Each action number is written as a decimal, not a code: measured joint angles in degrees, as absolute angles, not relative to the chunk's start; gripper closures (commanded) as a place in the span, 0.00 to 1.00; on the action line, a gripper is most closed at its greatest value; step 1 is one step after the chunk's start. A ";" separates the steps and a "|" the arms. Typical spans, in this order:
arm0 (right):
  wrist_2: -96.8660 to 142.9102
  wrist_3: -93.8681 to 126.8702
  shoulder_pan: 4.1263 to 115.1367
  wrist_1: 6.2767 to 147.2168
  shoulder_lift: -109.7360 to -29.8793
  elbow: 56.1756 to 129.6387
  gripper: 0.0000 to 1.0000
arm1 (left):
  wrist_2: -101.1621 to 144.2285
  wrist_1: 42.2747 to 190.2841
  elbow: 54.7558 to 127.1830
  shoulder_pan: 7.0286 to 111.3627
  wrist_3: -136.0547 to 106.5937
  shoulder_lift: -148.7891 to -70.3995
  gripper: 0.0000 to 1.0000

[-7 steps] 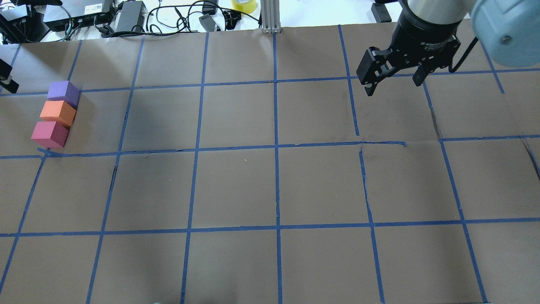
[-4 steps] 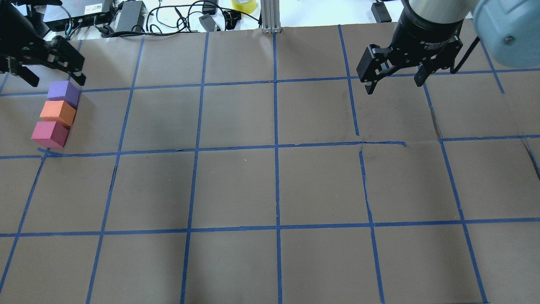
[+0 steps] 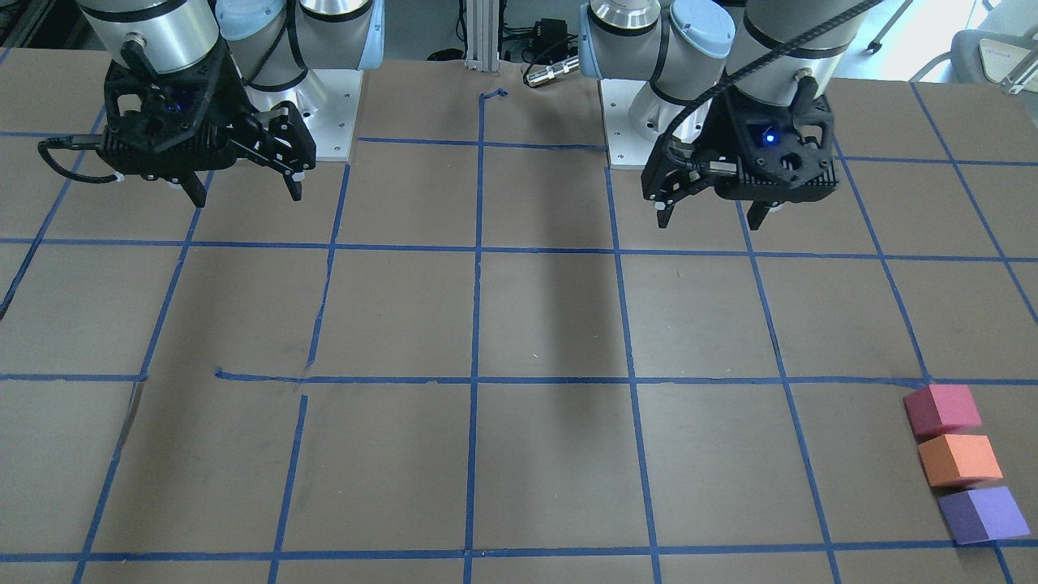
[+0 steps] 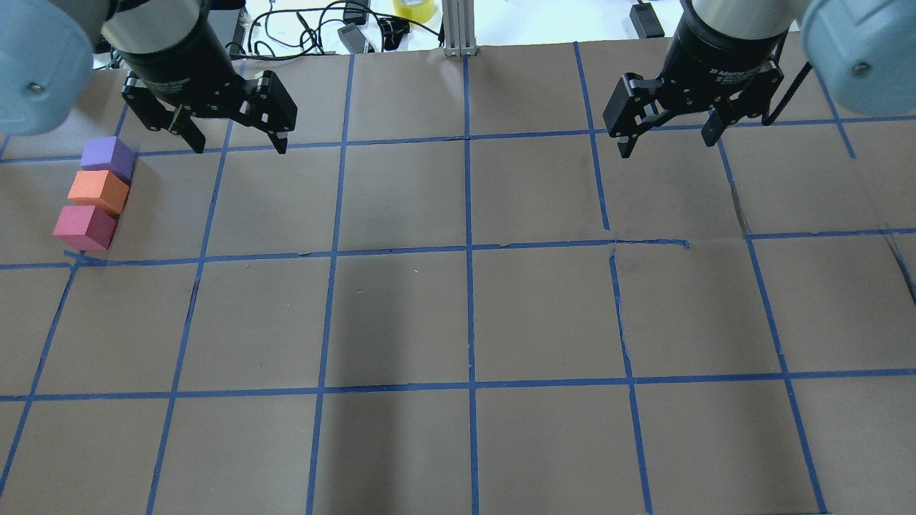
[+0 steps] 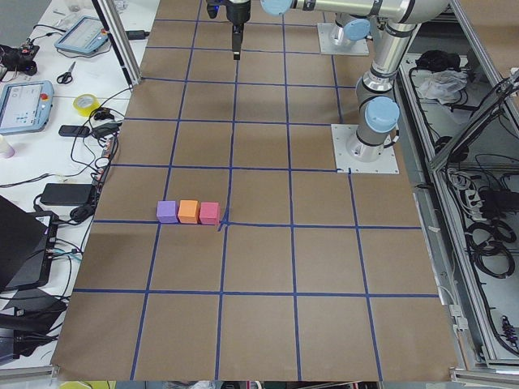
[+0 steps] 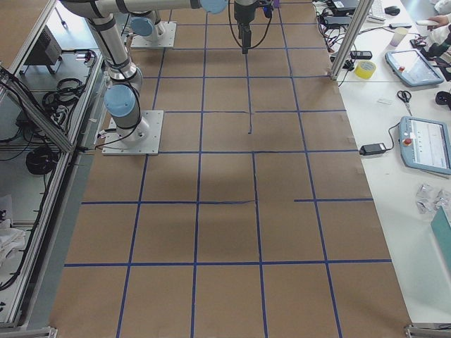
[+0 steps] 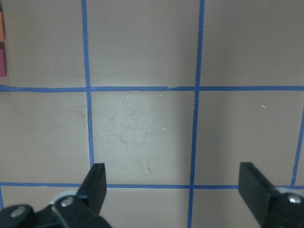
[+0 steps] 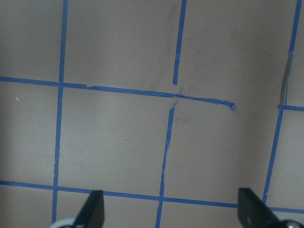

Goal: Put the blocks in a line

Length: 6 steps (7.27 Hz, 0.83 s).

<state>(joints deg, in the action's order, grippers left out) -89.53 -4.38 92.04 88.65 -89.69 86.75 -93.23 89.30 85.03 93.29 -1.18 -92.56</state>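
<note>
Three small matte foam-like cubes stand in a row on the brown paper-covered table (image 4: 401, 200) with its blue tape grid. The orange cube (image 4: 98, 192) is in the middle. The purple cube (image 4: 107, 157) touches its side away from the robot, and the pinkish-red cube (image 4: 84, 227) touches its side nearer the robot. The left gripper (image 4: 240, 149) hangs raised above the paper, well apart from the orange cube toward the table's middle. Its jaws are spread wide and grip nothing, and its wrist view shows bare paper between the fingers, with the orange and pinkish-red cubes only slivers at the frame's edge. The right gripper (image 4: 665, 146) hovers much farther from the orange cube, across the table's middle. It too is spread wide and empty, with only tape lines below it. With the three cubes face to face in one straight run, the line looks finished, and the step in hand reads as the close-out, both arms clear of the work. The next move probably calls for little more than keeping clear of the row. If the line needs tidying, the job would fall to the left gripper as the closer one. It would have to come down from above and close on a cube's two free side faces, since the touching faces leave no room for a finger and a stray nudge to the orange cube would likely shift its neighbours.
</note>
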 measured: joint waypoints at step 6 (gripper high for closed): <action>-89.01 -4.40 92.11 88.49 -89.49 86.81 0.00 | -89.69 86.59 84.44 91.74 -1.91 -93.84 0.00</action>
<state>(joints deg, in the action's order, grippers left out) -89.01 -4.40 92.11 88.49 -89.49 86.81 -89.69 86.59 84.44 91.74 -1.91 -93.84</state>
